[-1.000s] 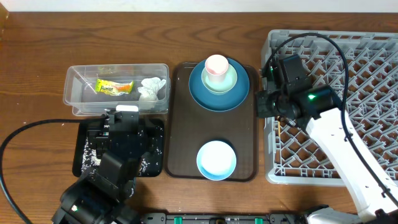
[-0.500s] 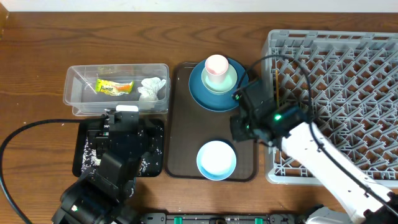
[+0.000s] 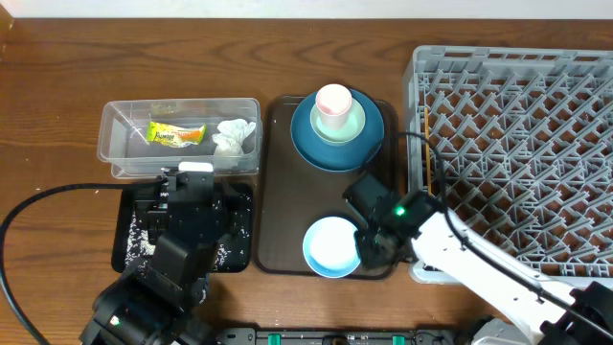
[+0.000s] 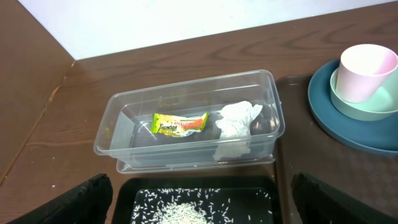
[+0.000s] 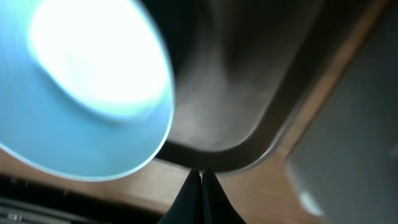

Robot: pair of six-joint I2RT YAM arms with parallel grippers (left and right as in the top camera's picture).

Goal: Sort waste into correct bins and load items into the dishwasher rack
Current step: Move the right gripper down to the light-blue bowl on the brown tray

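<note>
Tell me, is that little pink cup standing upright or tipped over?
Upright. The pink cup sits mouth-up inside the green bowl, which rests on the blue plate; its open rim shows from above.

Brown serving tray (image 3: 285,196) — on wooden table (image 3: 57,77).

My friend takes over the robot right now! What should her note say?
Left end effector: open, empty, over the black tray.
Right end effector: shut, empty, at a corner of the brown tray, beside the pale blue bowl.
Done: wrapper and tissue in the clear tub; rice in the black tray; chopsticks seem to lie at the left edge of the rack.
To do: blue plate, mint bowl and pink cup, stacked on the brown tray, plus the pale blue bowl, go into the rack.
</note>
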